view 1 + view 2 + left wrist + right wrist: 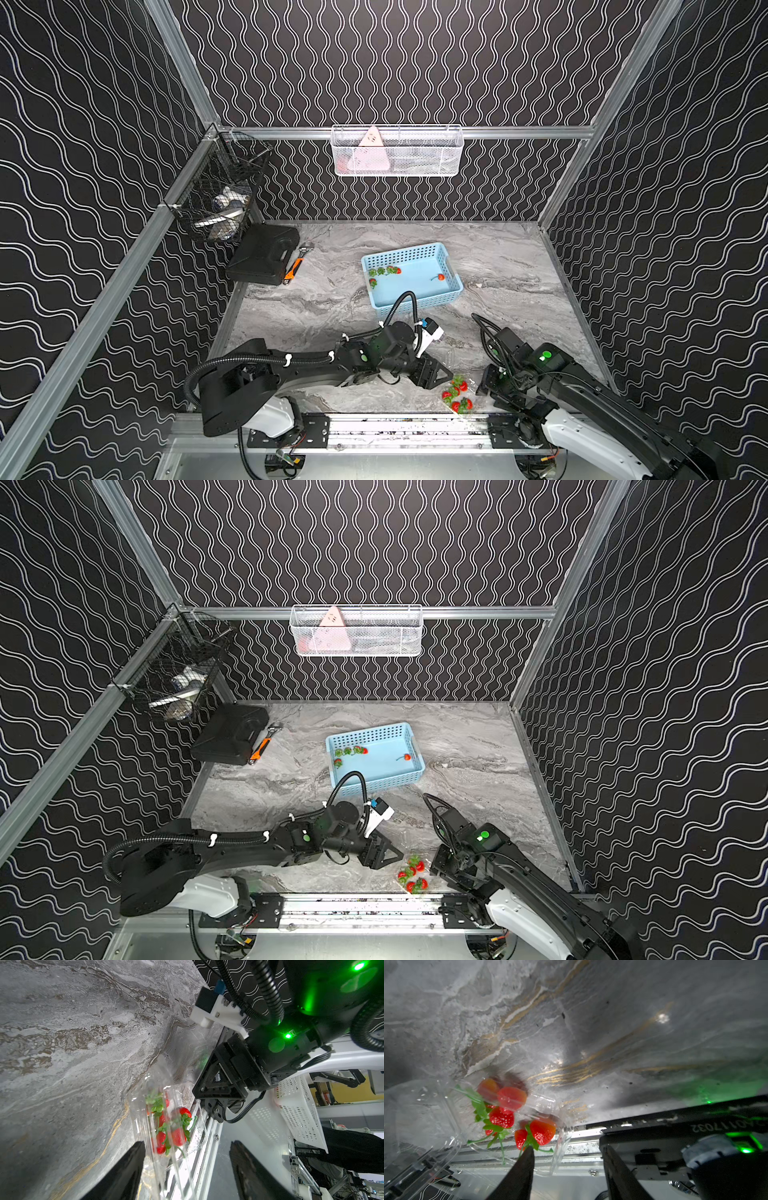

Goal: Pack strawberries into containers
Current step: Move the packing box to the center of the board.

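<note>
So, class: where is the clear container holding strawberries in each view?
Top view: clear container low, right of centre.
Top view: clear container low, near centre.
Left wrist: clear container just beyond the jaws.
Right wrist: clear container just beyond the jaws.
Shared landmark: metal front rail beside it.

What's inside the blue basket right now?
About five strawberries: four clustered by one side wall, one alone near the opposite wall. The near wall of the basket and a cable cover a strip of floor; anything there is hidden.
</note>
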Controlling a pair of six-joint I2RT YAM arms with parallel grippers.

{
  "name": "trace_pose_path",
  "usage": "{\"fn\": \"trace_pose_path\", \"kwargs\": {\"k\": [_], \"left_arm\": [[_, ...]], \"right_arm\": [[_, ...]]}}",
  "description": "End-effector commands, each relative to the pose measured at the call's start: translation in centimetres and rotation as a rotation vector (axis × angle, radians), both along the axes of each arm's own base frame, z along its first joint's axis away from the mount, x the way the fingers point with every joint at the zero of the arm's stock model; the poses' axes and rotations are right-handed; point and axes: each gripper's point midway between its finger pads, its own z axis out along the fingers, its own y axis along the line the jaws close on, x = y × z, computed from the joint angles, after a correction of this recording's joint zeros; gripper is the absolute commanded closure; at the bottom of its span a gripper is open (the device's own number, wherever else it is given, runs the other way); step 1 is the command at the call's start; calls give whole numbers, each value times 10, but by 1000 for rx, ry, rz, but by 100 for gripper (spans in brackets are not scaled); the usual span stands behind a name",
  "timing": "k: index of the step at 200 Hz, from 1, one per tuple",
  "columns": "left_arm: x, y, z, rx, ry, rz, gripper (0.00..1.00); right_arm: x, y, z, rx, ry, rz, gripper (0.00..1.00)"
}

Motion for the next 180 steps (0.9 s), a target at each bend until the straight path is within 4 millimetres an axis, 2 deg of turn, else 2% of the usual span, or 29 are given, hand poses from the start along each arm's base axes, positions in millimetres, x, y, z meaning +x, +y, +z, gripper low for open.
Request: {"fn": "trace_pose_path", "kwargs": {"k": [1, 51, 112, 180], "left_arm": [[2, -4, 13, -53, -17, 6, 30], [3, -3, 13, -48, -21, 9, 30], [3, -4, 14, -48, -22, 6, 30], [3, -2, 14, -40, -27, 8, 30]], "right_arm": [[4, 9, -3, 43, -3, -22, 47], [5, 14, -20, 36, 9, -11, 57], [23, 28, -23, 69, -29, -45, 72], [60, 52, -18, 102, -97, -45, 78]]}}
